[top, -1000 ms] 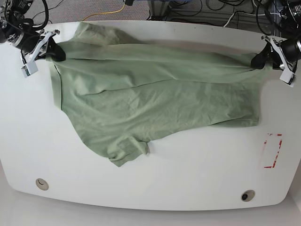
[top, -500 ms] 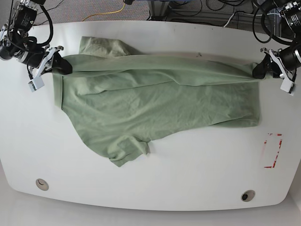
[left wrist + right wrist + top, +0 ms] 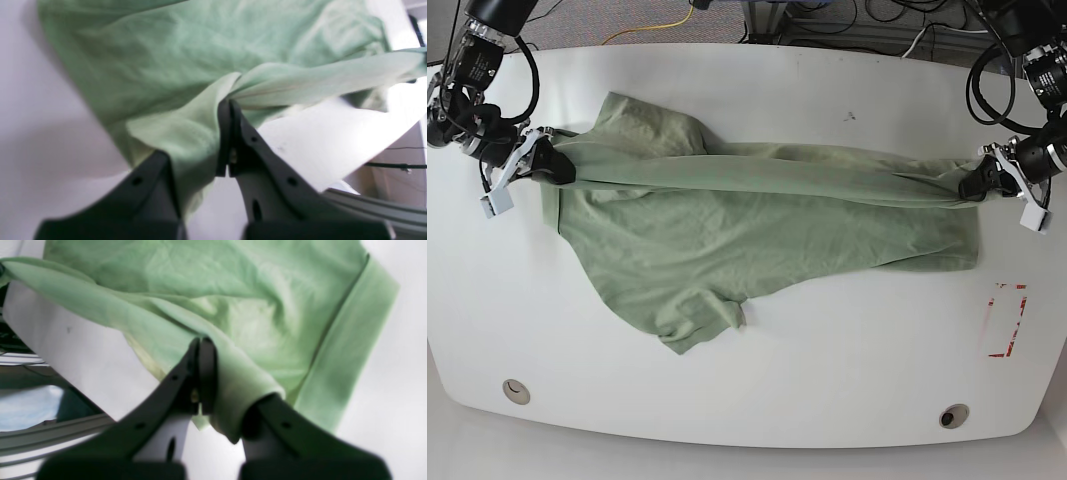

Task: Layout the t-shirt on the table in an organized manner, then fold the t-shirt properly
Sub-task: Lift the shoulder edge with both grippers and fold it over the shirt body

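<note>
The sage-green t-shirt (image 3: 757, 225) lies across the white table (image 3: 757, 380), its far edge pulled into a taut band between both arms. My left gripper (image 3: 979, 187) is shut on the shirt's corner at the base view's right; the wrist view shows the cloth (image 3: 186, 66) pinched between the dark fingers (image 3: 230, 133). On the opposite side, my right gripper (image 3: 555, 166) is shut on the other corner, with fabric (image 3: 233, 306) bunched between its fingers (image 3: 200, 373). One sleeve (image 3: 702, 320) points toward the near edge, another (image 3: 642, 115) lies at the far left.
A red rectangular marking (image 3: 1007, 320) sits near the table's right edge. Two round grommet holes (image 3: 516, 391) (image 3: 953, 415) lie along the near edge. Cables (image 3: 907, 20) run over the floor beyond the far edge.
Both grippers have moved toward the near side with the shirt's far edge, drawing the stretched band down over the spread cloth. More bare table shows behind it.
</note>
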Motion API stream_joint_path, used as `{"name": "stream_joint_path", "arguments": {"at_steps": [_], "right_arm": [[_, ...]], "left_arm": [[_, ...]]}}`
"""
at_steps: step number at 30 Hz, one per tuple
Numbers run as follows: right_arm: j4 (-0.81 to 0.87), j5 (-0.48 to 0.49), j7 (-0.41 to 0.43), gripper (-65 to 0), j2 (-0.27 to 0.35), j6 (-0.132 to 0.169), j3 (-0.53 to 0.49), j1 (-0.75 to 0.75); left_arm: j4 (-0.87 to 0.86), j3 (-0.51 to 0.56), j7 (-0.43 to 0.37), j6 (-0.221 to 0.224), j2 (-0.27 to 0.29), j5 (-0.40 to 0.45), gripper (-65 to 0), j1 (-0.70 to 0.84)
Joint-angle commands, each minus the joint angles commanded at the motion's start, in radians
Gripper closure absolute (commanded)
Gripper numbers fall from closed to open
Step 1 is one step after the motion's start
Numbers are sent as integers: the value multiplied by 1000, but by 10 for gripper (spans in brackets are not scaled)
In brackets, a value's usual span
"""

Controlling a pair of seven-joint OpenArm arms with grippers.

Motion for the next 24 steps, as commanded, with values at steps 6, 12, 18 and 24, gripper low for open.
{"name": "stream_joint_path", "arguments": {"at_steps": [6, 12, 18, 24], "right_arm": [[0, -72, 0, 0, -52, 0, 3, 37], [-2, -130, 0, -2, -81, 0, 5, 57], [-2, -215, 0, -84, -91, 0, 6, 58], [-2, -284, 18, -412, -91, 0, 8, 52]], "left_arm": [[-69, 15, 0, 0, 28, 112, 0, -72], [-129, 40, 0, 0, 32, 198, 0, -114], [-155, 43, -19, 0, 34, 272, 0, -114], [-155, 123, -22, 0, 29, 290, -72, -114]]}}
